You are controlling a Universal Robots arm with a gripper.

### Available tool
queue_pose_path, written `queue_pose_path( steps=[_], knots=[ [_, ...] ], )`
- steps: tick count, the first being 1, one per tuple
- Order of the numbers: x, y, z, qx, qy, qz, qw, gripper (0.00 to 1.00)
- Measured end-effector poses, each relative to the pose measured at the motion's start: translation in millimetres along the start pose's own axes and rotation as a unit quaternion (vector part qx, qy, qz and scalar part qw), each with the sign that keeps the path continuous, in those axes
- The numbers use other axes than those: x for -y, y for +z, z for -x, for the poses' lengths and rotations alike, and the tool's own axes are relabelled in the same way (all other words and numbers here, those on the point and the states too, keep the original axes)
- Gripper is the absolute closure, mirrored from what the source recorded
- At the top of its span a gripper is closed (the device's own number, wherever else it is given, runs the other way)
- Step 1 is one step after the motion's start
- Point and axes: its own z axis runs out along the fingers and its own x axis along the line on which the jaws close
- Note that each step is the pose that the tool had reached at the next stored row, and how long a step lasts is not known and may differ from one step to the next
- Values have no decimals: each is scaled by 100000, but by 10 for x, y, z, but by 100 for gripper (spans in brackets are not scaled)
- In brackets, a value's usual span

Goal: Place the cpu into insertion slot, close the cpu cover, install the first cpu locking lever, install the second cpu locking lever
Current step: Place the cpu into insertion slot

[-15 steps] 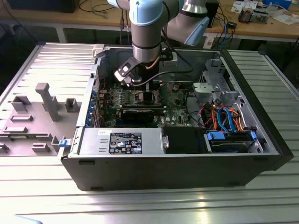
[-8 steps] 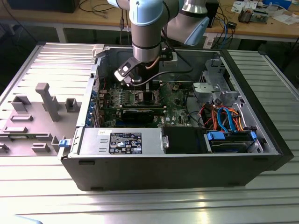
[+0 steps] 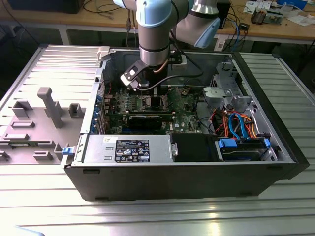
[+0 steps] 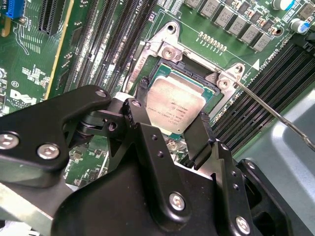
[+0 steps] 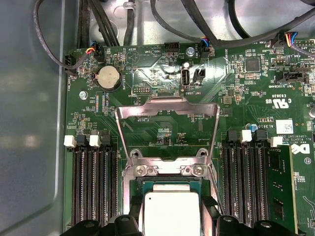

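In both wrist views the cpu (image 4: 174,104) (image 5: 170,212), a flat square chip with a dull silver top, lies in or just over the insertion slot (image 4: 170,51) (image 5: 167,170). My gripper (image 4: 172,112) (image 5: 171,210) is shut on it, with one black finger (image 4: 141,93) on each side. The cpu cover (image 5: 167,105) stands open, tilted up behind the slot. One thin wire locking lever (image 4: 275,114) juts away from a slot corner. In the exterior view the gripper (image 3: 139,84) hangs low inside the open computer case, over the green motherboard.
Long black memory slots (image 5: 93,187) (image 5: 246,182) run along both sides of the socket. A black graphics card (image 3: 147,119), a power supply (image 3: 128,149), a drive cage with coloured cables (image 3: 236,113) and the case walls crowd the board. A grey fixture (image 3: 49,105) stands outside the case.
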Motion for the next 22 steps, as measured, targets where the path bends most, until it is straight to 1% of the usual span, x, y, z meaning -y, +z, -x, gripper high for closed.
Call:
queue_pose_path(
  steps=[1,2,3,7,14,20,21,22],
  knots=[
    [0,2,-1,-51,3,15,100000,45],
    [-1,2,-1,-28,3,18,100000,45],
    [-1,2,-1,-22,3,15,100000,38],
    [0,0,-1,1,8,2,100000,38],
    [-6,2,-32,5,7,2,100000,38],
    [-6,5,-39,-23,3,11,100000,38],
    [-6,4,-40,-3,2,6,100000,37],
    [-6,4,-41,-3,2,5,100000,31]
  ],
)
